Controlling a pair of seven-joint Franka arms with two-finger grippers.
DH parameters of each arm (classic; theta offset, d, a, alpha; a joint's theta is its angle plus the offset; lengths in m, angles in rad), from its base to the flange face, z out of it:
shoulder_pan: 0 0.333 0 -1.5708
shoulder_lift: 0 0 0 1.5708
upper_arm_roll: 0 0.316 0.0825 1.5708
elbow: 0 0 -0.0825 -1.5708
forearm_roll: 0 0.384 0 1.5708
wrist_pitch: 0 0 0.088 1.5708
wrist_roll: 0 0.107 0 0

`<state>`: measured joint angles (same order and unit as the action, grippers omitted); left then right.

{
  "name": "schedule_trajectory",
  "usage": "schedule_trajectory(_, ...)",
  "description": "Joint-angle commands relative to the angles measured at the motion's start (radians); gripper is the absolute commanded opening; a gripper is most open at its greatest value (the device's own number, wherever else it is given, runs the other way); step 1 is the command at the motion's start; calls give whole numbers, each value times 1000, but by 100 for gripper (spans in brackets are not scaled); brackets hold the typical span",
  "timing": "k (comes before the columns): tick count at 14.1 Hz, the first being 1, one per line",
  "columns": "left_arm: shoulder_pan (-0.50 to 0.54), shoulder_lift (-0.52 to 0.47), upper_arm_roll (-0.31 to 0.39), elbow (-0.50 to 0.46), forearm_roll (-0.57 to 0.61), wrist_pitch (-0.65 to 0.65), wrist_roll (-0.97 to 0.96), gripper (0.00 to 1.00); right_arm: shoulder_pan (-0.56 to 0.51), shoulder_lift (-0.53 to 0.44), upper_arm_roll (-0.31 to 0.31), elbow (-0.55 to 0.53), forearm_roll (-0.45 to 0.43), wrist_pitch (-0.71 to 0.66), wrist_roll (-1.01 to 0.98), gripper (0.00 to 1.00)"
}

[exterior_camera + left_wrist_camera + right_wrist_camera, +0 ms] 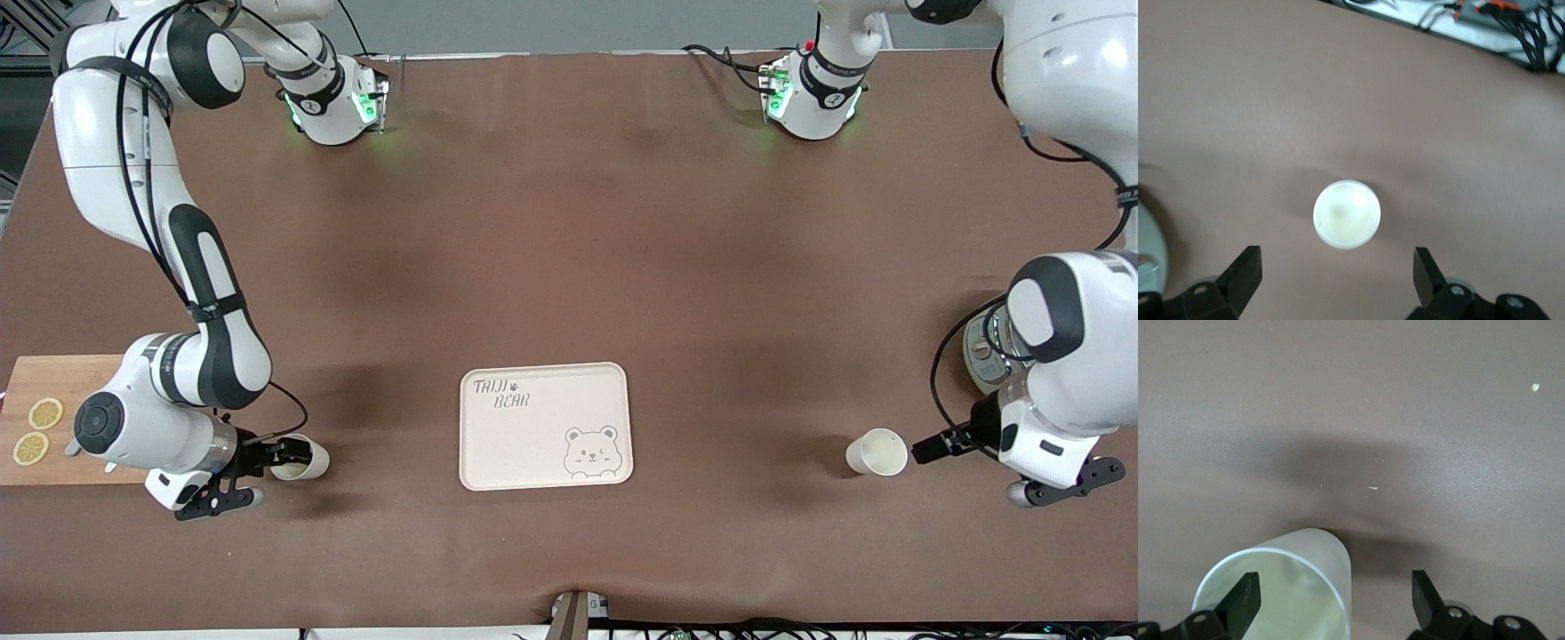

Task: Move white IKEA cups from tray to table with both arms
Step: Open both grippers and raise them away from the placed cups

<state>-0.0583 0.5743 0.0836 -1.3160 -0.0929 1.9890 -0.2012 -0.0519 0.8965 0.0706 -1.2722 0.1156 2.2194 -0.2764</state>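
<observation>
Two white IKEA cups stand upright on the brown table, one on each side of the cream bear tray [524, 444] and both off it. One cup [877, 452] [1347, 214] is toward the left arm's end. My left gripper [925, 447] [1336, 270] is open high above the table, fingers [1245, 270] wide apart and clear of the cup. The other cup [302, 459] [1305, 567] is toward the right arm's end. My right gripper [280, 453] [1335, 597] is open at its rim, with one finger [1245, 597] over the cup's mouth and the other outside its wall.
A wooden board [80, 373] with two lemon slices [44, 413] lies at the right arm's end of the table, beside the right wrist. A round metal pot [982, 351] sits under the left arm. Cables hang at the table's front edge [578, 613].
</observation>
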Motion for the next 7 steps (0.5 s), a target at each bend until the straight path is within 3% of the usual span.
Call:
schedule_trajectory(1,5,-89,-2,-32,-18,-97,81,100,-16,-37,9,5,7,-71,-18,100)
schedule_trajectory(7,2,-235,-4,-34,-8,-260,117,100,-11,-126,-27,138,-1,-436,-10,100)
